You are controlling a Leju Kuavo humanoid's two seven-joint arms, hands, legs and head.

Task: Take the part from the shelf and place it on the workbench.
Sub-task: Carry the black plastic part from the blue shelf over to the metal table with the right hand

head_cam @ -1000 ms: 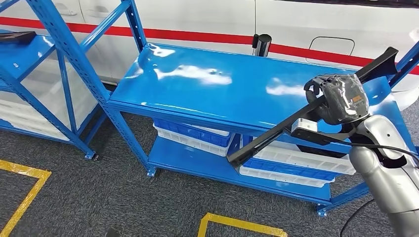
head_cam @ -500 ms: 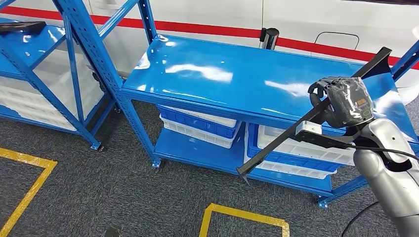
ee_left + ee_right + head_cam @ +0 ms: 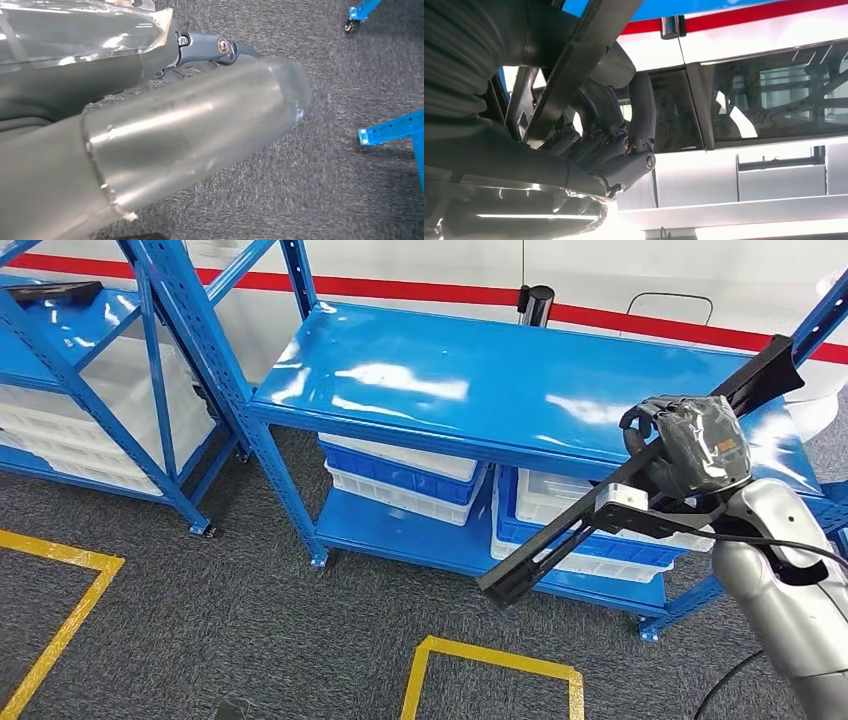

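From the yellow floor tape [image 3: 60,625] and grey carpet [image 3: 250,620] past the bare blue shelf top [image 3: 480,380], the right hand [image 3: 690,445] grips the long black part [image 3: 560,535] slanting beyond the shelf's front edge, fingers [image 3: 641,115] wrapped around it up close; the left hand's [image 3: 150,135] state I cannot tell.

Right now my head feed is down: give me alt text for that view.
The right hand grips a long black part, slanted above a blue shelf. White and blue bins sit underneath; yellow floor tape marks grey carpet.
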